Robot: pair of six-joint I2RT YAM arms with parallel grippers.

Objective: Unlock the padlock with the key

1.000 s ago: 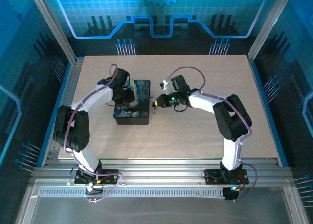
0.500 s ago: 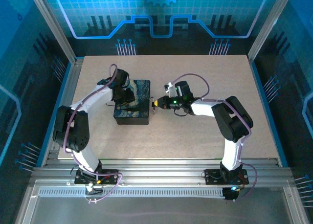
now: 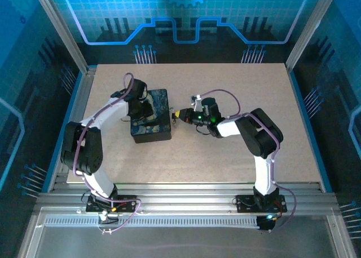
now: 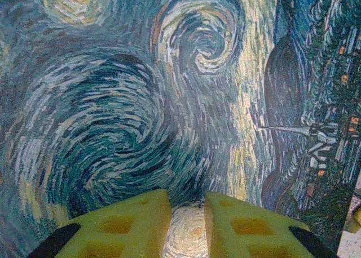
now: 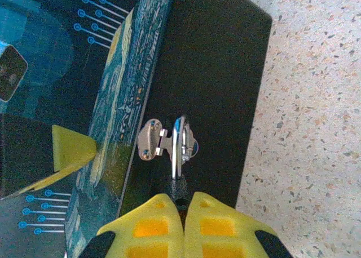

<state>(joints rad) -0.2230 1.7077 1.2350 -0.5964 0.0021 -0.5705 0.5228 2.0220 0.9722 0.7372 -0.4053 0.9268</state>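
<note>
Behind speckled beige table (image 3: 282,100), blue-lit circuit-pattern wall (image 3: 186,16)

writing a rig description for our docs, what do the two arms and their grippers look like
Both the left arm and right arm have white links, black joints and a thin purple cable looping alongside. The left gripper and right gripper carry yellow fingers with darker square recesses.
</note>
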